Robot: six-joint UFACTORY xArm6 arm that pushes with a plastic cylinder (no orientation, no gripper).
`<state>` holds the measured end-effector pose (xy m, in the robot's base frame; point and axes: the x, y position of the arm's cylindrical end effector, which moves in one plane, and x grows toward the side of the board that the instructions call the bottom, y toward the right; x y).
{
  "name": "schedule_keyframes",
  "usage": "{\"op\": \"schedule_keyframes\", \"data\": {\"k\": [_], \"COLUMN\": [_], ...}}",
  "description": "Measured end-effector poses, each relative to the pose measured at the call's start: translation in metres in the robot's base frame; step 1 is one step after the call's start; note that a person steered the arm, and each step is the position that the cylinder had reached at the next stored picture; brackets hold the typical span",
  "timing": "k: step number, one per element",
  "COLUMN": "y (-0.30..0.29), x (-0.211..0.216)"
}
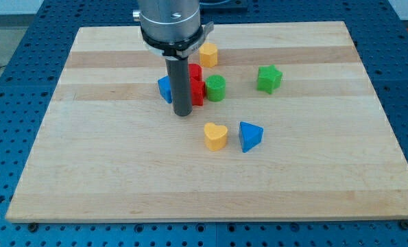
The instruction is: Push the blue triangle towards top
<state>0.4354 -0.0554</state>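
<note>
Eight small blocks lie on the pale wooden desk, which sits on a blue perforated base. The blue triangle rests a little below and to the view's right of the board's middle, with the yellow heart just beside it on the view's left; the two look close but apart.

Above them is a tight cluster. Two red blocks, whose shapes I cannot make out because the rod covers part of them, stand next to a green cylinder on their right; they appear to touch. Peeking out from behind the rod on the view's left is a blue block, shape unclear. Nearer the view's top, a yellow block sits just right of the arm's grey housing. A green star stands well apart on the view's right.

The dark rod comes straight down in front of the cluster, and my tip meets the desk just below the blue and red blocks. It is up and to the view's left of the yellow heart, and farther still from the blue triangle, touching neither. The arm carries no hand, only this rod, so nothing is held.
</note>
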Motion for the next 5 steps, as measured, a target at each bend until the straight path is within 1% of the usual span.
{"op": "schedule_keyframes", "data": {"k": [1, 2, 3, 4, 5], "y": [0.000, 0.027, 0.089, 0.142, 0.135], "x": [0.045, 0.103, 0.118, 0.097, 0.082]}}
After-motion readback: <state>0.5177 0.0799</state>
